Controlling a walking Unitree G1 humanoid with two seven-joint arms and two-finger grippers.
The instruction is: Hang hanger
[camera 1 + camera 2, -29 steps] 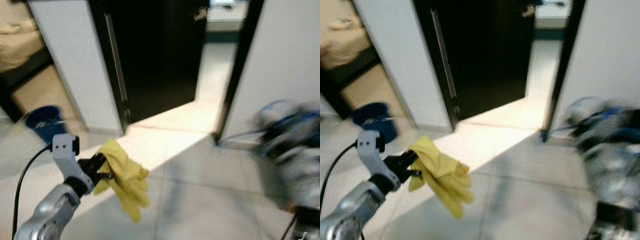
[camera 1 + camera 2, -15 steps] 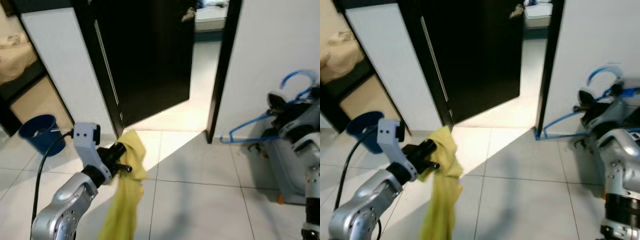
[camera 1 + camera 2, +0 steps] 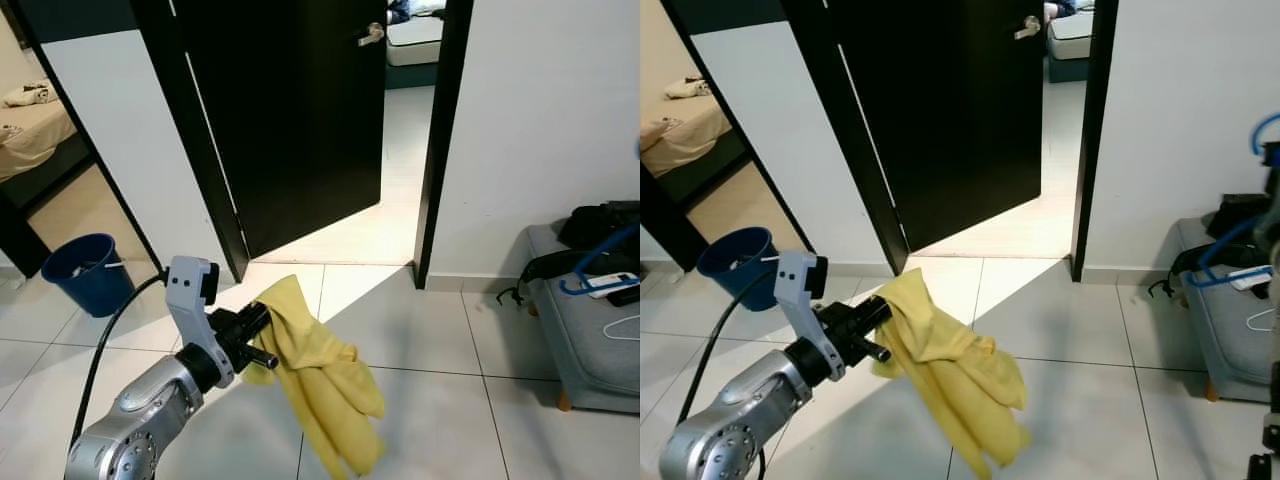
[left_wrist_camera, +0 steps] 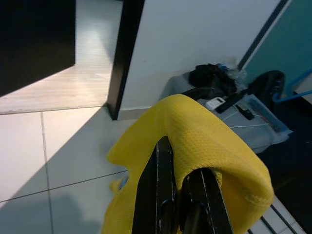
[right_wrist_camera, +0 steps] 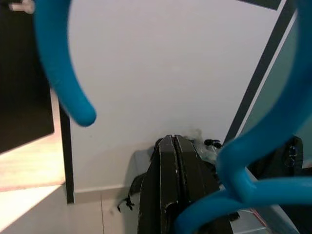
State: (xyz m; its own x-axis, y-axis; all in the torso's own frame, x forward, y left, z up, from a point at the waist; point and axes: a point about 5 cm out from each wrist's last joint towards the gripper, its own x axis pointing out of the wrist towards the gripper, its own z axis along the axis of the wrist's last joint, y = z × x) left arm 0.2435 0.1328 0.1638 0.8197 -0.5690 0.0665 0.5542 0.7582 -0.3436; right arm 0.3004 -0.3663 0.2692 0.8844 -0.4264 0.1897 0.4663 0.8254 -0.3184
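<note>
A blue bucket (image 3: 78, 270) stands on the floor well off to the outer side of the left claw (image 3: 255, 340), beside the white wall. The left claw is clamped on a yellow cloth (image 3: 325, 385), which drapes over its fingers (image 4: 163, 195) and hangs loose below and to the inner side. Ahead of it is a black door (image 3: 290, 120), ajar. Further right, a grey bench (image 3: 590, 330) carries dark bags. The right claw (image 5: 173, 161) has its fingers pressed together on the blue hanger (image 5: 273, 161), whose hook (image 5: 61, 63) curls just in front of it. Nowhere to hang it shows here. The cloth looks lightly pinched and could slip off. The hanger could twist in the thin grip or catch the door frame if carried through.
</note>
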